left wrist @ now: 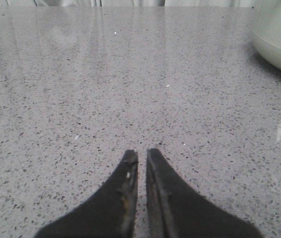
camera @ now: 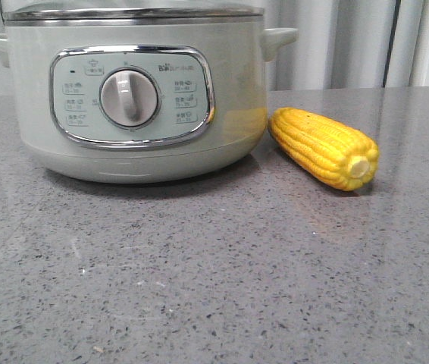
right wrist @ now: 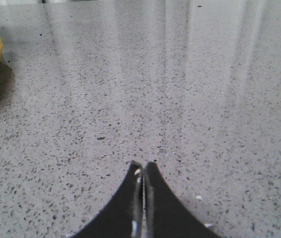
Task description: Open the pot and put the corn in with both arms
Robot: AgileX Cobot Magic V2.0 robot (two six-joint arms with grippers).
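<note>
Left gripper (left wrist: 141, 154): its 2 black fingers lie almost together, a thin slit between the tips, holding nothing, low over the speckled grey countertop (left wrist: 130, 89). Right gripper (right wrist: 143, 165): 2 fingers pressed together, likewise empty, over the same surface. Neither gripper appears in the front view. The pot (camera: 135, 98) — pale grey-green, with a chrome-framed panel and 1 central dial (camera: 129, 97) — stands on the countertop with its lid (camera: 135, 11) on the steel rim. The corn (camera: 324, 145) lies on its side just beside the pot's base, on the robot's right, stub end toward the camera — its edge also shows in the right wrist view.
</note>
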